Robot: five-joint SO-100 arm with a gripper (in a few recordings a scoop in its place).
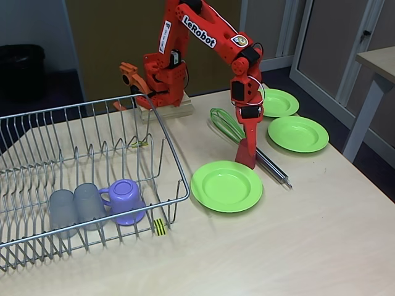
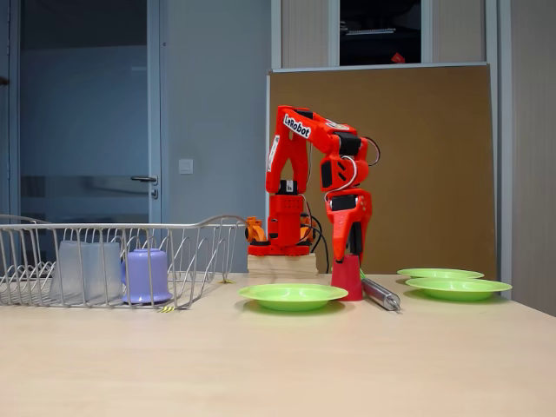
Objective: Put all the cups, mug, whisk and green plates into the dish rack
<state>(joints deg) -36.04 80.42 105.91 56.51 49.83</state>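
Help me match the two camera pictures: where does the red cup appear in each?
One fixed view: red cup right of centre, under the gripper, beside the whisk.
Other fixed view: red cup at centre, just right of the nearest green plate.
Shared landmark: that nearest green plate beside the cup.

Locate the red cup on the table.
In both fixed views the red cup stands under the hand, between the nearest green plate and the whisk.

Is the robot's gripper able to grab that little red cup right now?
Probably yes. The gripper is already down right over the red cup, which stands beside the whisk and near a green plate. Nothing blocks it from above.
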